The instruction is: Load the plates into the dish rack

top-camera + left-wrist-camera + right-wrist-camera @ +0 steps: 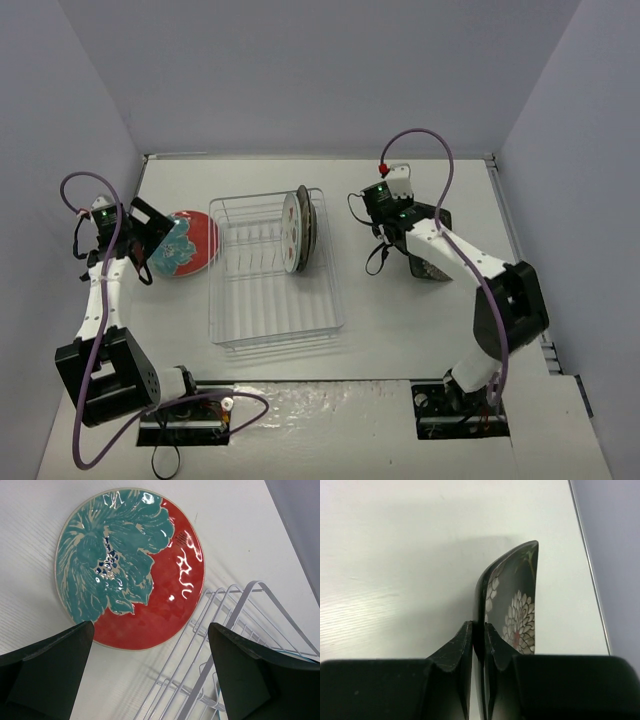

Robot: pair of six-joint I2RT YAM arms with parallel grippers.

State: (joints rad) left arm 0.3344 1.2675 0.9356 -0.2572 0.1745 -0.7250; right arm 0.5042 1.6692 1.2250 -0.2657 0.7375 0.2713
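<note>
1. black square white-flowered plate [517, 610]: grasped, upright, by right hand [478, 630].
2. red round teal-flowered plate [165, 595]: laid flat on white tabletop [400, 330] beside silvery wire dish rack [275, 338]; left hand [150, 626] released above.

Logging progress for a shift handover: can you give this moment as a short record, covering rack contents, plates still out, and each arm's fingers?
in rack: watermelon plate and striped-rim plate, upright side by side in the far right part of the dish rack
plates still out: two
red plate: flat on the table, just left of the rack
black square plate: held on edge, pinched at its rim
left gripper: fingers open, over the red plate
right gripper: fingers shut on the black square plate
</note>
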